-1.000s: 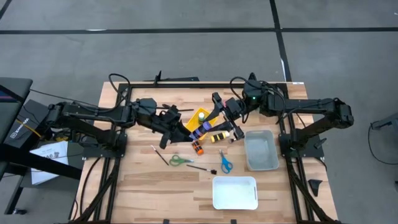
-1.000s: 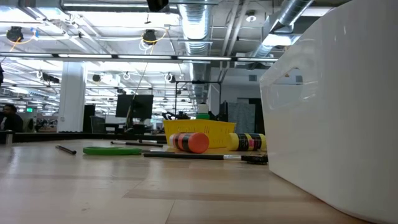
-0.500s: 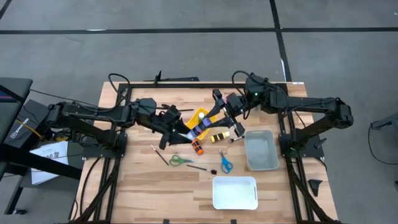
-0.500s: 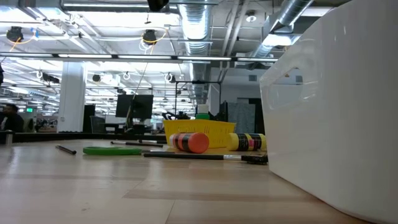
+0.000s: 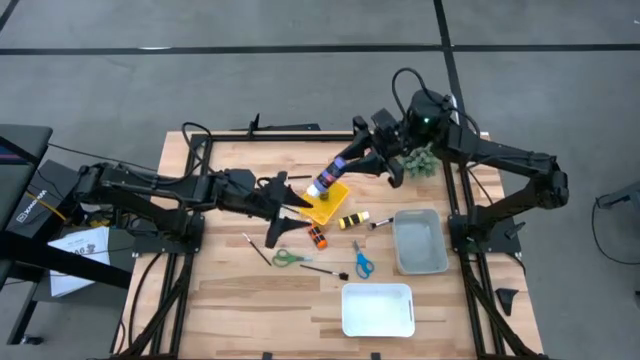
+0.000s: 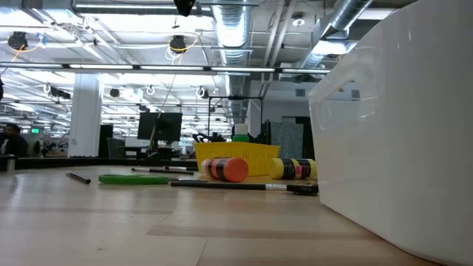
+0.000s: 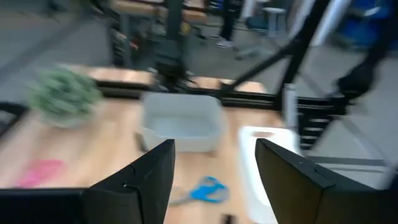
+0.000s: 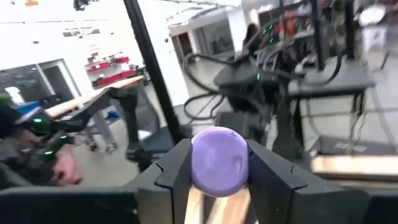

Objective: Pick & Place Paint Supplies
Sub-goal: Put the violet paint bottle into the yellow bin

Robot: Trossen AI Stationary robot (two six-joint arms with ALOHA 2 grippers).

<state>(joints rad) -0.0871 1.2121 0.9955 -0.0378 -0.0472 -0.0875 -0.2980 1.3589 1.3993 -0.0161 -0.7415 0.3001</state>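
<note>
**Two dark arms meeting over the worktop's middle**

The left claw [image 5: 283, 205] reaches in from the left, fingers [image 7: 140, 183] spread apart. The right claw [image 5: 340, 168] extends from the far right, raised, fingers [image 8: 171, 171] clamped on a white-capped purple paint bottle [image 8: 219, 160].

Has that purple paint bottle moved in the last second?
Yes. The right gripper has carried the purple bottle from beside the yellow tray toward the table's far edge.

A purple paint bottle [image 5: 327, 179] with a white cap is held tilted above the counter between the fingers of the right end effector [image 5: 345, 163], its purple base [image 8: 219, 161] showing between them. An orange bottle [image 5: 317, 237] and a yellow bottle [image 5: 351, 220] lie on their sides. Thin dark-handled brushes [image 5: 323, 270] lie flat nearby.
</note>
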